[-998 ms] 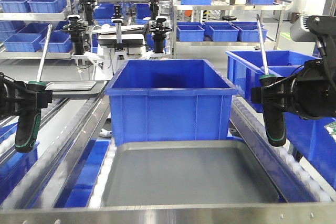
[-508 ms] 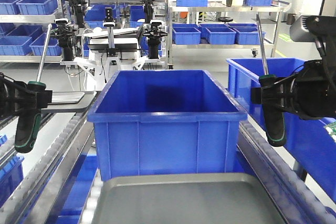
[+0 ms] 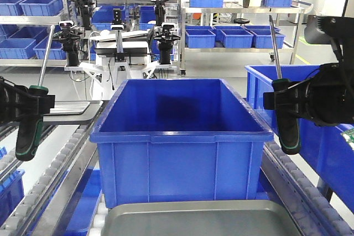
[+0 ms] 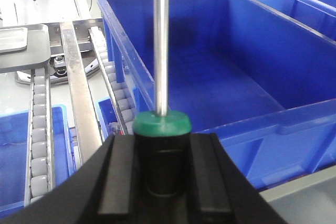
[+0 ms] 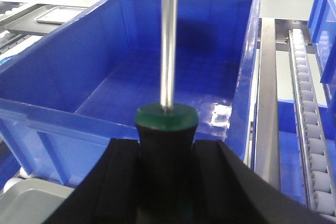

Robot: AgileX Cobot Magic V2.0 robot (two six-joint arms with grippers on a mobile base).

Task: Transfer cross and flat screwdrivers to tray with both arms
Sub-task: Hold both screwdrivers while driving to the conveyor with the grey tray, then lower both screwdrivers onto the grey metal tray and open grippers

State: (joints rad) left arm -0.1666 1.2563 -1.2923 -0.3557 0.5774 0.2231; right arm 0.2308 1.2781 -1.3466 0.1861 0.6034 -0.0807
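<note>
My left gripper [image 3: 34,105] is shut on the black, green-trimmed handle of one screwdriver [image 3: 27,134], held upright at the far left with the steel shaft pointing up; the left wrist view shows the jaws clamped on that handle [image 4: 160,153]. My right gripper [image 3: 279,100] is shut on the other screwdriver [image 3: 289,131], also upright, at the right; its handle [image 5: 167,145] shows in the right wrist view. The grey metal tray [image 3: 199,220] lies on the conveyor at the bottom middle, only its far edge in view. Both screwdrivers hang to the sides, above and outside the tray.
A deep blue bin [image 3: 180,142], with nothing inside, sits on the roller conveyor [image 3: 55,175] just beyond the tray. More blue bins [image 3: 326,136] stand at the right. A small shiny steel tray [image 3: 69,108] sits on a grey platform at the left. Shelves of bins and other robots stand behind.
The blue bin and the grey tray have slid towards me along the conveyor, so less of the tray shows. Both grippers hold their screwdrivers in the same place.
</note>
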